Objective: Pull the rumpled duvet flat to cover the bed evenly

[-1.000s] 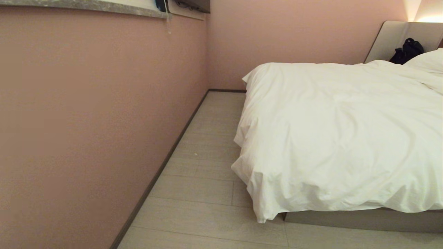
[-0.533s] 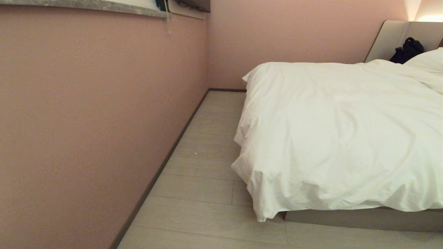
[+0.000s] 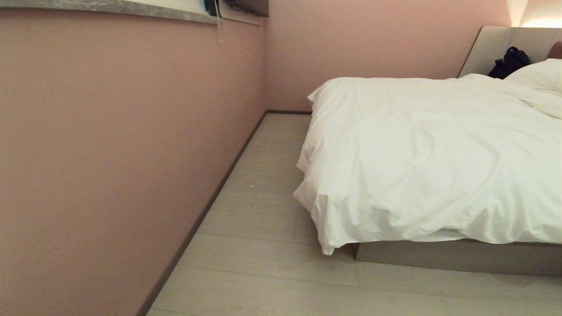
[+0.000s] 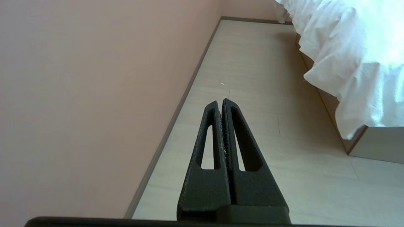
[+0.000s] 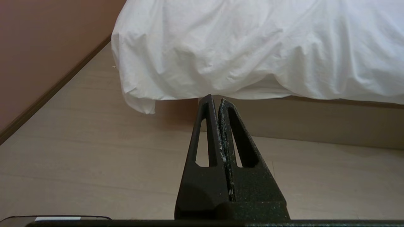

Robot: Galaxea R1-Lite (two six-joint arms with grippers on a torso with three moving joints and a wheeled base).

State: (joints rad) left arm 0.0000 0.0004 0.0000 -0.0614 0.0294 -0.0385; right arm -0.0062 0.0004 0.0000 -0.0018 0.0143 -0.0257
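With both the left gripper (image 4: 220,101) and right gripper (image 5: 214,98) pressed together and empty over the floor short of the bed (image 3: 456,256), you face a soft, bulky, probably light duvet (image 3: 430,162) draped over its foot corner; pinch that hanging corner hem.

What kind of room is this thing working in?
Most likely a bedroom, perhaps a hotel room: a low bed under a puffy white duvet, a pillow against a padded headboard, and pink walls.
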